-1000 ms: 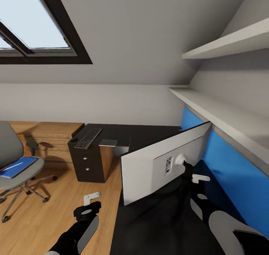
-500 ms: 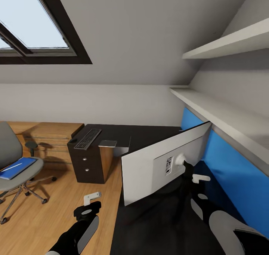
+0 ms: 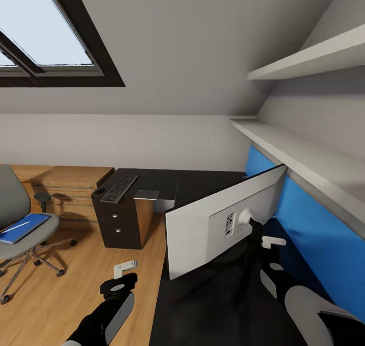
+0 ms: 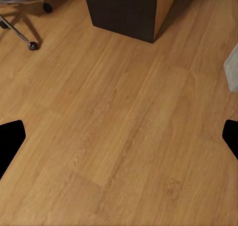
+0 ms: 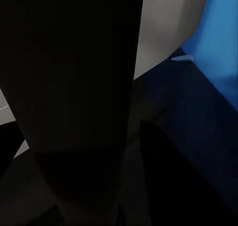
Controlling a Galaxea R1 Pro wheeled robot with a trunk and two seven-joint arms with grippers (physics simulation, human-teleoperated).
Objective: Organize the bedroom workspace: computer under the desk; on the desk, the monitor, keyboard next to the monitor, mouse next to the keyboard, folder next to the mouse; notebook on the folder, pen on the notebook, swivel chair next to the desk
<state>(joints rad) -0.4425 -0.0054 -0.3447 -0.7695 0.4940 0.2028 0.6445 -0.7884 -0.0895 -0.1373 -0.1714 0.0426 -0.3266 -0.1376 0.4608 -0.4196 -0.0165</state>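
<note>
monitor (image 3: 223,224): wide flat panel seen from its light grey back, tilted, with a label and a round white hub; it stands on the tabletop (image 3: 203,305) near the right edge, beside the blue wall panel (image 3: 314,224)
right gripper (image 3: 263,234): at the black neck behind the monitor's hub; whether the jaws are closed on it I cannot tell
right wrist view: mostly dark, a broad black shape close up, with a strip of the monitor's grey back (image 5: 168,27) and the blue panel (image 5: 218,42)
left gripper (image 3: 124,270): low over the wooden floor (image 3: 76,285), off the tabletop's left edge; jaws spread wide, nothing between them
left wrist view: bare floor planks (image 4: 124,121), the black drawer unit (image 4: 124,12) with a silver knob, a chair caster (image 4: 32,45); the two fingertips (image 4: 10,136) sit at opposite edges
keyboard (image 3: 119,187): slim, dark keys, lying at the far left end of the tabletop, above the drawers
chair (image 3: 20,224): grey seat and back, chrome star base, on the floor well apart from the desk
folder (image 3: 23,227): flat, bright blue, lying on the chair seat
</note>
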